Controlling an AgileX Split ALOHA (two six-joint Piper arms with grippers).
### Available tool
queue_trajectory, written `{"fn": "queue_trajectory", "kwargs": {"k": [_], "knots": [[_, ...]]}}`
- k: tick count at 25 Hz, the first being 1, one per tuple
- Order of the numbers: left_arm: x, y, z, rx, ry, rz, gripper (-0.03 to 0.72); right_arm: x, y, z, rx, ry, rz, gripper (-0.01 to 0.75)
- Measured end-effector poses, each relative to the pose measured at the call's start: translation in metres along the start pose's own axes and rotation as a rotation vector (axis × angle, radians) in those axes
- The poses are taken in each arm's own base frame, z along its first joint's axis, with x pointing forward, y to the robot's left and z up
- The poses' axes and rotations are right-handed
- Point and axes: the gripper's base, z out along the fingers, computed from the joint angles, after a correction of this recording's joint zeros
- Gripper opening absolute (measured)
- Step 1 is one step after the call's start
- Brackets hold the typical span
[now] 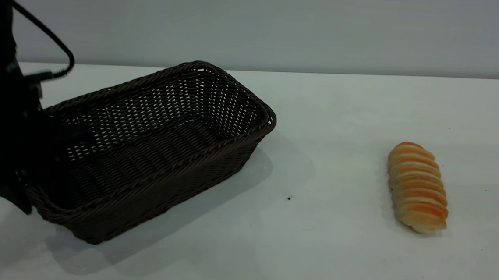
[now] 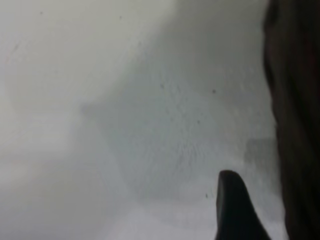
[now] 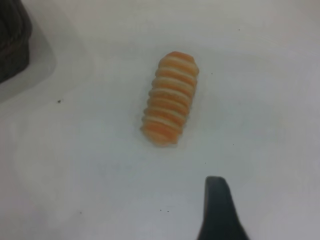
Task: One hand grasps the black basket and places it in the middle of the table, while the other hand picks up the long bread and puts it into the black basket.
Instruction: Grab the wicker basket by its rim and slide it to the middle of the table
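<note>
One gripper at basket, bread lying free
Left gripper (image 1: 33, 160) grips the black basket's (image 1: 161, 147) left-end rim at frame left, basket on table; long bread (image 1: 417, 187) lies right on table (image 1: 312, 250); right gripper (image 3: 220, 212) above bread, jaws part open

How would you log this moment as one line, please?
left gripper: at black basket end, basket on table | long bread: on table, untouched | right gripper: above bread

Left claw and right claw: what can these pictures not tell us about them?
- Left claw, exterior view: black on the black basket; its grip on the rim is unclear.
- Right claw, right wrist view: one fingertip shows above the long bread; the rest is cut off.
</note>
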Motion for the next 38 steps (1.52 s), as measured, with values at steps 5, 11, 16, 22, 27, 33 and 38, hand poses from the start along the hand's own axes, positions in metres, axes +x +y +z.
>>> {"fn": "queue_trajectory", "kwargs": {"k": [5,11,16,22,27,33,38], "knots": [[-0.005,-0.006,0.002,0.065,-0.041,-0.057,0.149,0.0,0.0,0.0,0.0,0.0,-0.004,0.481],[-0.008,-0.012,-0.036,0.147,-0.113,0.024,0.141,0.0,0.0,0.0,0.0,0.0,-0.005,0.481],[-0.015,-0.022,-0.067,0.182,-0.137,0.269,0.14,0.0,0.0,0.0,0.0,0.001,-0.006,0.481],[-0.038,-0.049,-0.052,0.193,-0.085,0.469,0.139,0.0,0.0,0.0,0.0,0.001,-0.006,0.481],[-0.048,-0.08,-0.021,0.203,-0.016,0.544,0.139,0.0,0.0,0.0,0.0,0.001,-0.006,0.481],[-0.048,-0.082,-0.005,0.178,0.037,0.495,0.139,0.001,0.0,0.0,-0.002,0.006,-0.007,0.481],[-0.048,-0.08,-0.005,0.157,0.044,0.488,0.256,0.001,0.0,0.0,-0.002,0.008,-0.007,0.481]]}}
